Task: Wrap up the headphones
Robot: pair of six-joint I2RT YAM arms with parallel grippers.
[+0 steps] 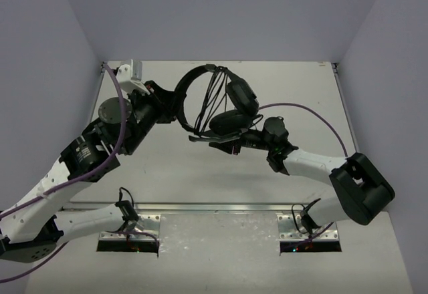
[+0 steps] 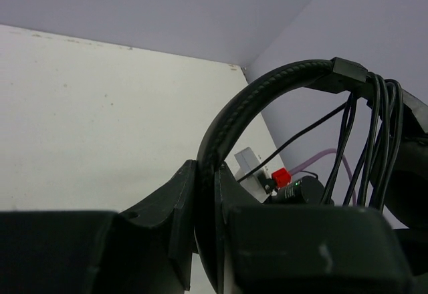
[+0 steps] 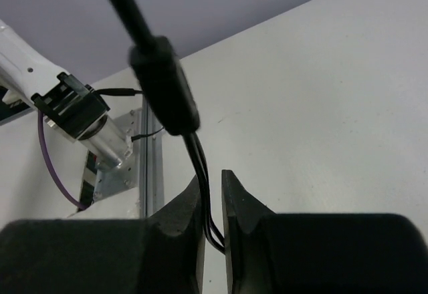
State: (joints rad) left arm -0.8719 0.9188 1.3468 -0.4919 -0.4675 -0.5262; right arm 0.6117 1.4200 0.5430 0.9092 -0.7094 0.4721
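Left gripper, closest to its lens: jaws clamped tight on the headband, one finger either side of the padded arc. Right gripper: jaws narrow, closed on the cord just below an inline block. It looks like two strands in the pinch, but the view is too close to be sure.

Outward: headphones hang in the air between the two arms, above the table and not touching it. Several turns of cord run from the headband across to the cups.

Handling, my judgement: light overall. Headband is stiff and springy, and padded, so not slippery; it is the sound place to hold. Cord is thin and limp and would slide through a loose pinch. Grip it near the block, with light tension so the turns do not slacken. Hard pulls risk straining the cord where it enters a cup.
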